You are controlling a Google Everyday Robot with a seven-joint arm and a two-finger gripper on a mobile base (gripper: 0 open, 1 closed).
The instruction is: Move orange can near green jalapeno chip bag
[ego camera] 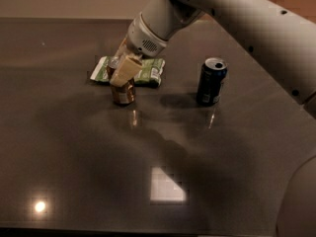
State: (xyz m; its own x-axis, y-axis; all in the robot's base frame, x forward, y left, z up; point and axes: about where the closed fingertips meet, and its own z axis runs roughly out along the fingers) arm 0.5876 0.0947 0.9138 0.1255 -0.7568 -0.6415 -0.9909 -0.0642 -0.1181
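The orange can [123, 93] stands upright on the dark table, touching the front edge of the green jalapeno chip bag [148, 71], which lies flat just behind it. My gripper [122, 72] comes down from the upper right and sits over the can's top. Its pale fingers [124, 69] are opening around the can's upper part and hide the can's lid and part of the bag.
A dark blue can [211, 82] stands upright to the right of the orange can, about a can's height away. The dark glossy table [74, 157] shows light reflections in front. My arm spans the upper right of the view.
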